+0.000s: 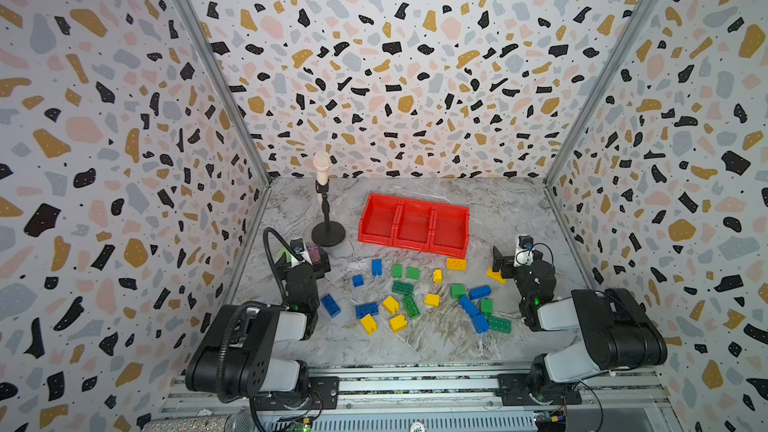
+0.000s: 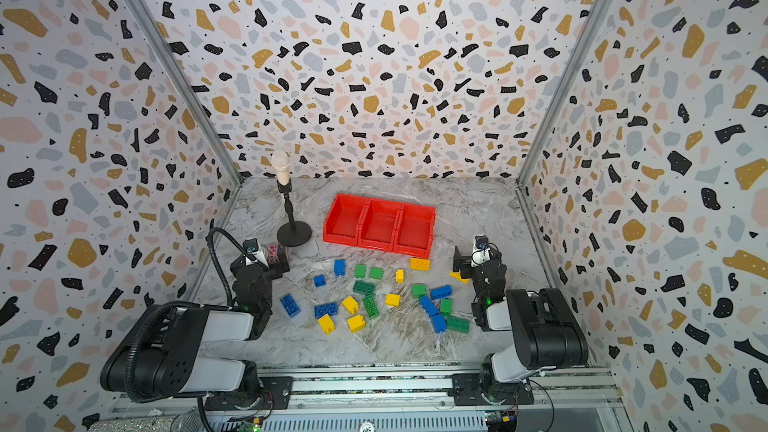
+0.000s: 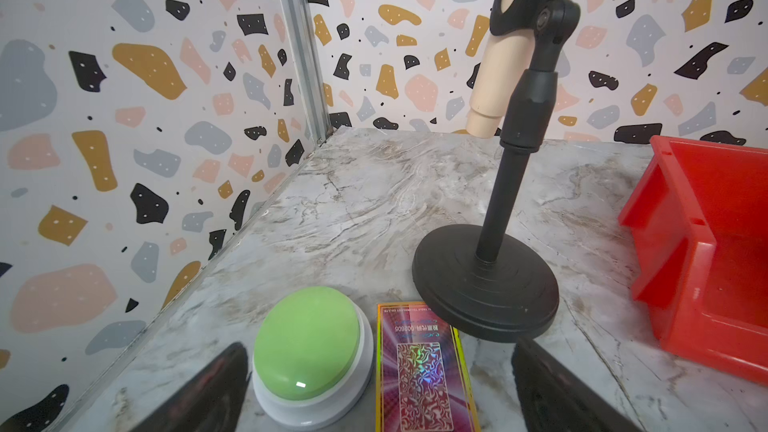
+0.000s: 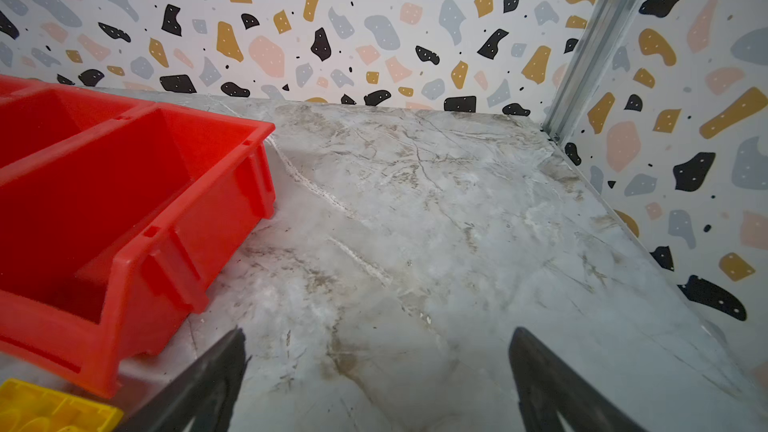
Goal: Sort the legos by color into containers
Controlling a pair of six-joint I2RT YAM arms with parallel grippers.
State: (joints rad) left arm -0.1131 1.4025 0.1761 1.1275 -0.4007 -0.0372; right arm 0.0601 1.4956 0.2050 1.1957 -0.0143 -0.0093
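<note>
— Both tools are spread wide with nothing between their jaws. The left tool (image 3: 380,367) sits at 9 o'clock on the counter (image 1: 415,347), with a green button (image 3: 307,342) and a patterned box (image 3: 422,371) just ahead of it. The right tool (image 4: 378,334) sits at 3 o'clock over bare marble.

— And the legos (image 1: 410,305)?

— They lie loose on the counter, scattered from the centre toward 6 o'clock, with blue, green and yellow mixed. The containers (image 1: 415,224), three red bins in a row, stand toward 12 o'clock and look empty. No sorting shows yet.

— How would a brick handle?

— Probably light, hollow and rigid, so it should neither crush nor sag. The plastic is glossy, so a grip on a corner or across the studs may slip or twist it. The flat opposite side walls look like the best hold. For the long bricks, that means across the short width near the middle.

— Any awkward ones?

— Several touch or overlap around 4 o'clock, blue against green, so a tool may nudge a neighbour there. A lone one, such as the square yellow brick (image 1: 432,299) near the centre, looks easier. One yellow piece (image 1: 496,276) lies just beside the right tool, partly hidden by it.
</note>
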